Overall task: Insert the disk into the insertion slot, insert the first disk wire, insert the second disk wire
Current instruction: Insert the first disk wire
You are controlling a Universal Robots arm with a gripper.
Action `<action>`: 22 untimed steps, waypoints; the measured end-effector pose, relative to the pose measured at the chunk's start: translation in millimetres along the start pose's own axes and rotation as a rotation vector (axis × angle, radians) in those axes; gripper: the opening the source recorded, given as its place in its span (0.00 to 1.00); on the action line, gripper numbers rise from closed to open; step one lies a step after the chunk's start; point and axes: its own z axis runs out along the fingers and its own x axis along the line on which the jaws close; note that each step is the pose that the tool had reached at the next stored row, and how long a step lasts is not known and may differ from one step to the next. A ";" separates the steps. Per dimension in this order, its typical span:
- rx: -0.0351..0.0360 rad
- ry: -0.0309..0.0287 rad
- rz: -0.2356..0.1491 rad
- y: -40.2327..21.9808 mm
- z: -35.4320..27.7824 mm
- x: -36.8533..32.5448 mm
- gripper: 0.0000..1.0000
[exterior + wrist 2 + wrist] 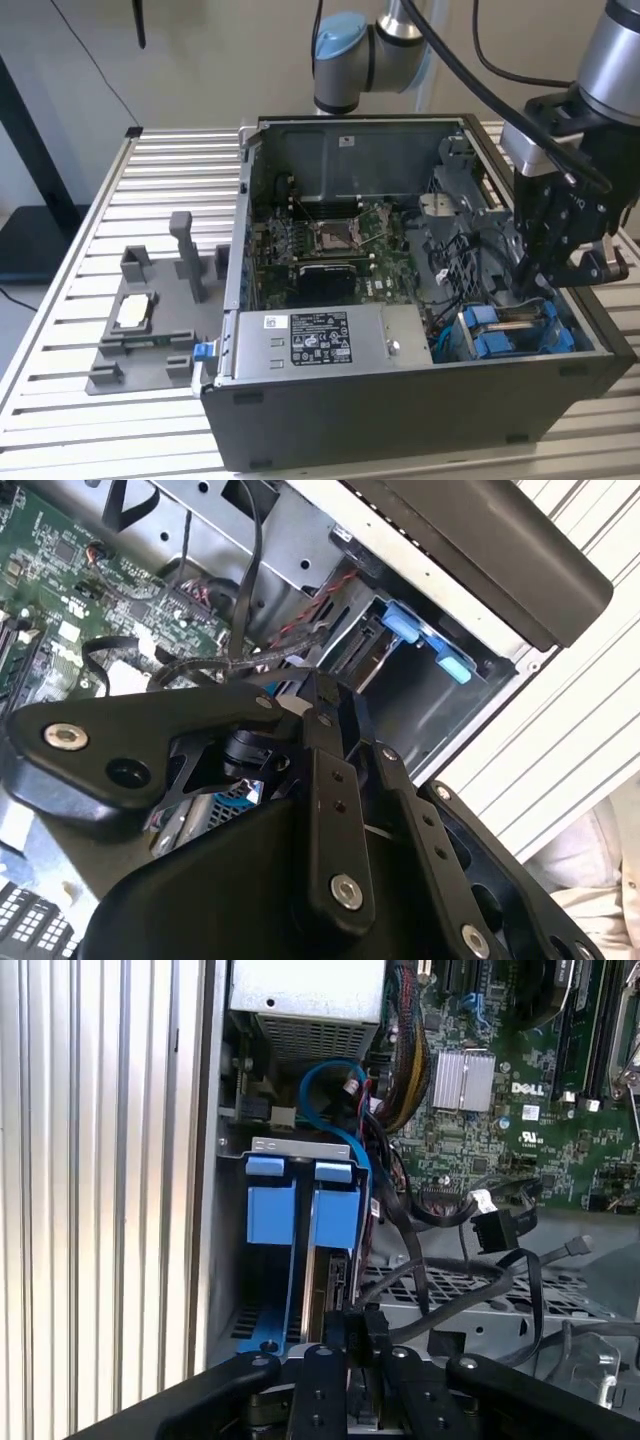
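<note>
The slatted tabletop [170, 160] carries the open computer case [400, 410], laid on its side so that I can reach its inside from above. Well away from my pincer [535, 282], across the case, lies the motherboard [340, 240]. Nearer to it, along the case wall, sits the silver power supply [310, 340].

Directly under my pincer is the insertion slot [482, 335], its 2 blue rails standing up to guide a drive straight down. I judge the disk [515, 322] to be seated between them already, which would explain why I hang so low over the bay.

In the first wrist view, loose black wires [470, 1285] trail just beside my pincer, 1 of them ending in a black connector [492, 1228]. My pincer is closed.
</note>
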 end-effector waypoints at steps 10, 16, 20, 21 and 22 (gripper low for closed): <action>-0.0393 -0.0030 0.002 -16.4 8.9 4.9 0.19; -0.0441 -0.0061 0.005 -21.2 12.3 5.9 0.19; -0.0470 -0.0087 0.013 -21.8 13.1 6.0 0.19; -0.0473 -0.0089 0.015 -22.0 13.3 6.0 0.19; -0.0473 -0.0088 0.018 -22.1 13.4 6.1 0.19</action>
